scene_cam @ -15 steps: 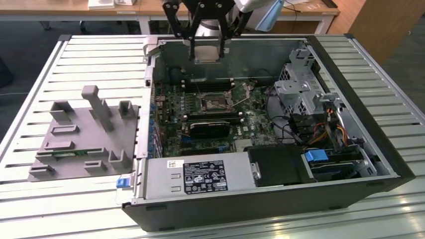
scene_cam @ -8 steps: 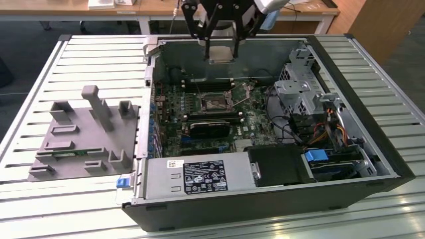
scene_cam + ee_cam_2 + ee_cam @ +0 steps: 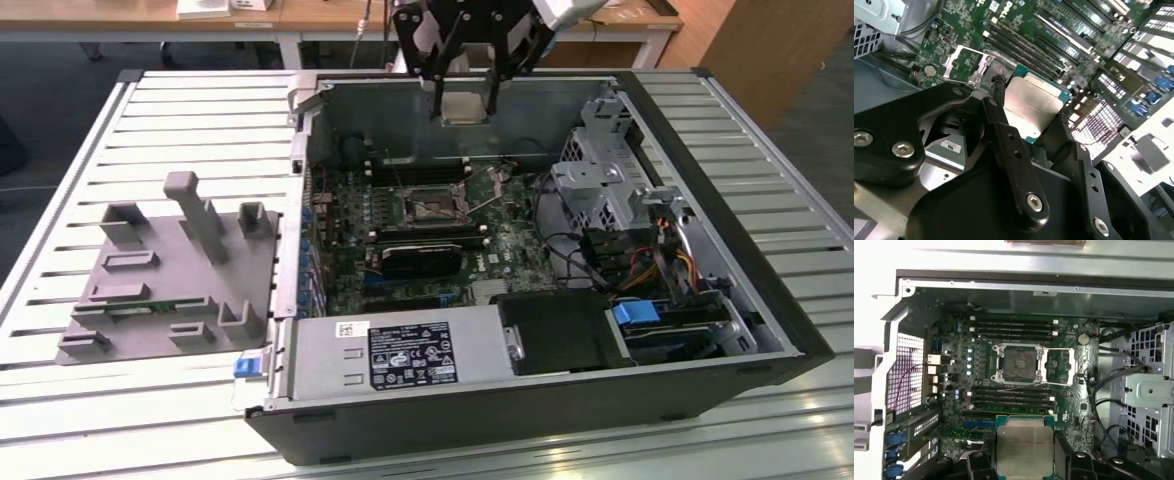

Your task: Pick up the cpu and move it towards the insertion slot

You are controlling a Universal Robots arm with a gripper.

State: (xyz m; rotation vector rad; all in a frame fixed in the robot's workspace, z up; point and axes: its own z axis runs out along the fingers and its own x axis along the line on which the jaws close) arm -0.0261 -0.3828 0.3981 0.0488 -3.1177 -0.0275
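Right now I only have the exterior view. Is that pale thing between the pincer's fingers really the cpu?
Observer: Yes. In both wrist views the pincer is shut on the cpu, with its silver top facing the cameras.
Operator: Is anything sitting in the insertion slot?
Observer: No. In the first wrist view the insertion slot has a bare dark centre, and its metal cover is swung open to one side.
Operator: Is the cpu over it yet?
Observer: Not yet. In the first wrist view the cpu is apart from the slot, with a bank of memory slots between them.
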